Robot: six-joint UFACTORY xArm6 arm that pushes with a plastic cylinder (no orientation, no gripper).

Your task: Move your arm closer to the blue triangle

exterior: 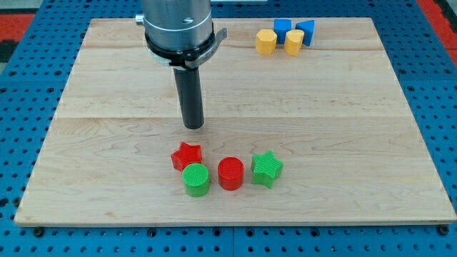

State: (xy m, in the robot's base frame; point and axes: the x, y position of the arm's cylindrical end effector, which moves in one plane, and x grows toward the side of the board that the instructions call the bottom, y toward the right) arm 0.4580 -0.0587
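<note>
The blue triangle lies near the view's top right on the wooden board, touching a yellow block. A blue cube sits just left of it, with a second yellow block in front. My tip is the lower end of the dark rod, near the board's middle, far to the lower left of the blue triangle. It stands just above the red star and touches no block.
A green cylinder, a red cylinder and a green star lie in a row below my tip, next to the red star. The board rests on a blue pegboard table.
</note>
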